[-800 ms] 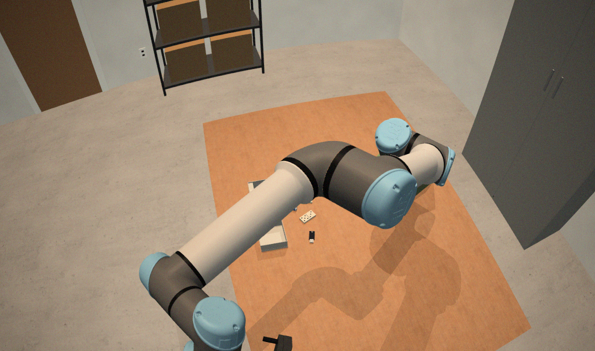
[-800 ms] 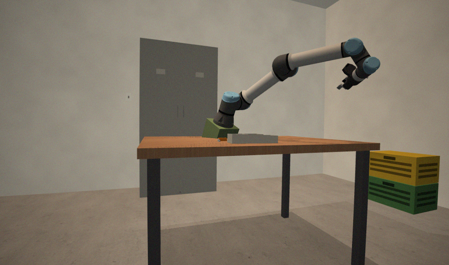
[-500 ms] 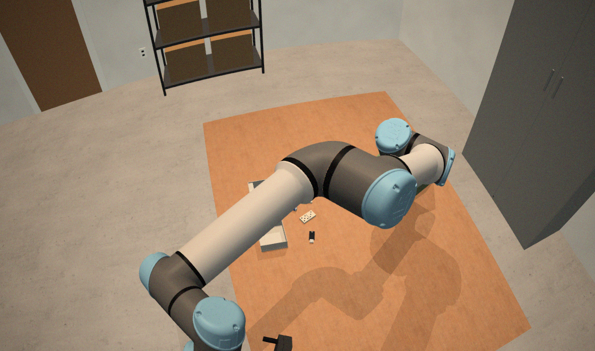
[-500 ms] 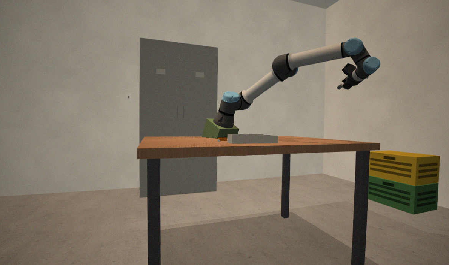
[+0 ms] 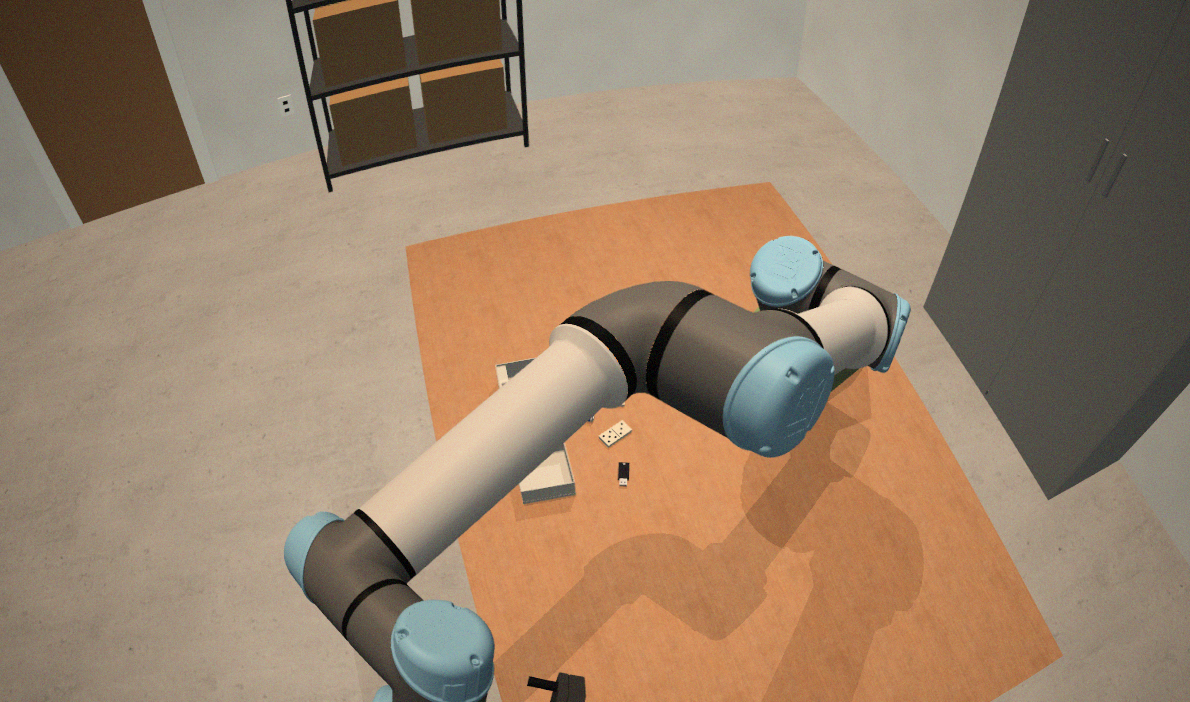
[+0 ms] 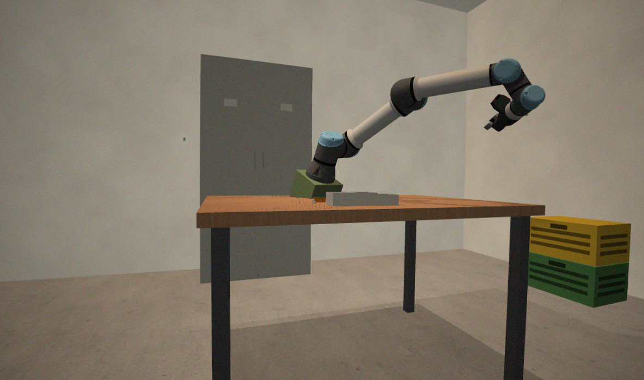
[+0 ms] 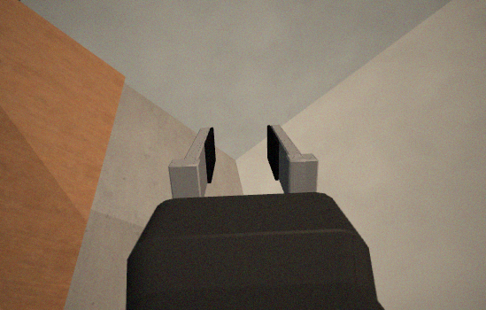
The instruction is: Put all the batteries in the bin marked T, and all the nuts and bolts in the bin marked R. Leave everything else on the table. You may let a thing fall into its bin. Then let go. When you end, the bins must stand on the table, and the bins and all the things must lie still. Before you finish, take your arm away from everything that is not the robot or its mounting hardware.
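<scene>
My gripper (image 7: 241, 143) (image 6: 488, 126) (image 5: 542, 683) is open and holds nothing. It hangs high in the air beyond the table's edge, far from the bins. Two ends of a row of shallow grey bins show in the top view, one (image 5: 548, 481) on each side of the arm's forearm. In the exterior view they appear as a low grey block (image 6: 362, 198). I cannot read their marks. A small orange thing (image 6: 319, 200) lies next to the bins. No batteries, nuts or bolts are in view; the arm hides part of the table.
A white domino (image 5: 615, 432) and a black USB stick (image 5: 622, 472) lie on the wooden table (image 5: 756, 567) (image 6: 362, 215) right of the bins. The arm stands on a green base block (image 6: 310, 186). A yellow crate (image 6: 579, 241) on a green crate (image 6: 579, 281) is beside the table.
</scene>
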### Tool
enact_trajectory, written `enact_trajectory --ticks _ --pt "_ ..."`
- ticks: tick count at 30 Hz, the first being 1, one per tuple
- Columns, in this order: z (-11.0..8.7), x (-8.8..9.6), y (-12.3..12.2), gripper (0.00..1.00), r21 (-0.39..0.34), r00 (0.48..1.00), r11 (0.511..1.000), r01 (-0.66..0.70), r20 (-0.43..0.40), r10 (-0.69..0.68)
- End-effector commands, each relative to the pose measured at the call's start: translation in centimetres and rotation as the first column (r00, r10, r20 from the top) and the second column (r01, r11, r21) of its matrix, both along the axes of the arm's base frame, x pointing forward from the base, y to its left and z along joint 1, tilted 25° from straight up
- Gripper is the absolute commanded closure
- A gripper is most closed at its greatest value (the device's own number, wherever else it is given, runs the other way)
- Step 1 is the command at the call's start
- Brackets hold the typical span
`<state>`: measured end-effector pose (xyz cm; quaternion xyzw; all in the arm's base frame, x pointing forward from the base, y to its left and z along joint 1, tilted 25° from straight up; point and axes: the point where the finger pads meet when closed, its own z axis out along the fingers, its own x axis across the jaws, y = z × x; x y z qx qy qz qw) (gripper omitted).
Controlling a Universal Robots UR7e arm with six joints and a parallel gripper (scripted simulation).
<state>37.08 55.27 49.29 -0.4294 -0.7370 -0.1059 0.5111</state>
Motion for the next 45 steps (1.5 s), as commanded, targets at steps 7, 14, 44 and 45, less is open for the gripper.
enact_trajectory --ticks 7,14,44,45 --pt "-8.2 3.9 0.6 0.69 -0.003 1.000 1.000 0.006 -0.006 -0.006" --pt "-12.2 5.8 0.9 0.69 -0.003 1.000 1.000 0.007 -0.007 -0.007" --pt "-9.0 9.6 -9.4 0.69 0.021 0.988 0.994 0.109 0.109 -0.111" --pt "-8.8 9.8 -10.2 0.69 0.026 0.979 0.990 0.141 0.147 -0.144"
